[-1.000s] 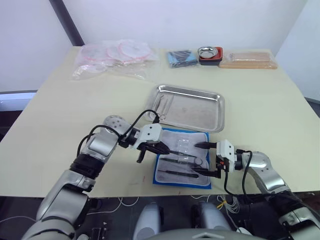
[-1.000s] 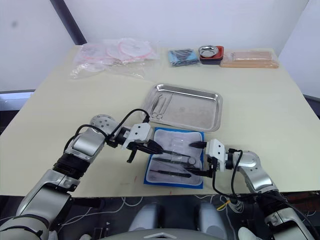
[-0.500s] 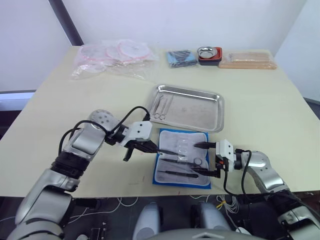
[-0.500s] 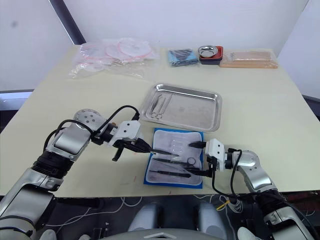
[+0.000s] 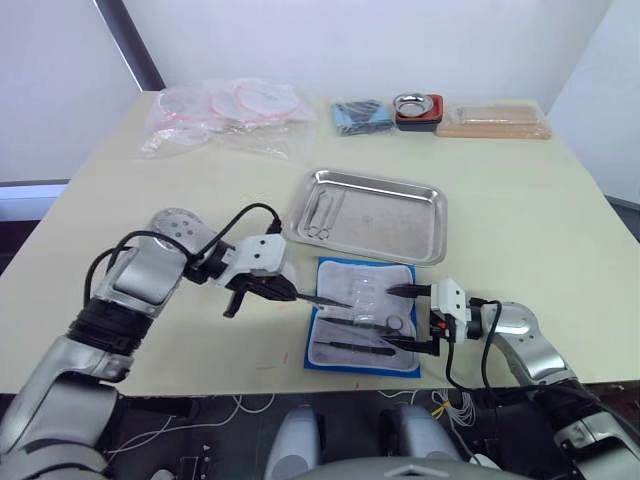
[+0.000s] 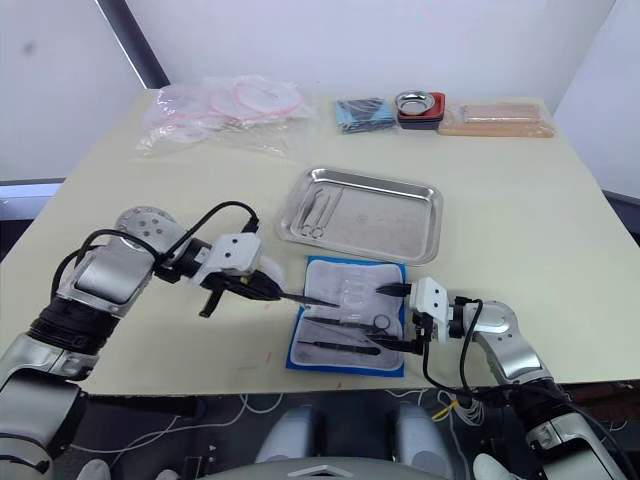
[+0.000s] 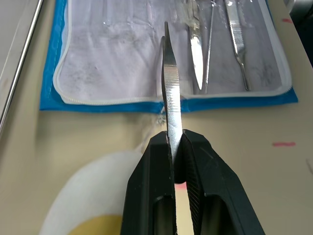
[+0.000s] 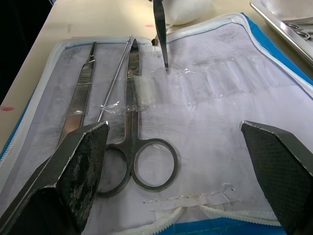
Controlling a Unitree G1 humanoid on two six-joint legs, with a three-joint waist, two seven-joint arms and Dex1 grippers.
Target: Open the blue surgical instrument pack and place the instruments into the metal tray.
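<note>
Since a second ago the left gripper (image 5: 283, 293) has drawn back off the opened blue surgical instrument pack (image 5: 364, 316) to its left edge, pinching straight tweezers (image 7: 168, 88) whose tip points back over the pale lining. The pack lies flat just in front of the metal tray (image 5: 370, 215), long axis running away from the robot. The right gripper (image 5: 410, 316) holds spread wide over the pack's right edge. Scissors (image 8: 139, 147) and slim tools remain in the pack; two instruments (image 5: 322, 213) in the tray are hard to make out.
</note>
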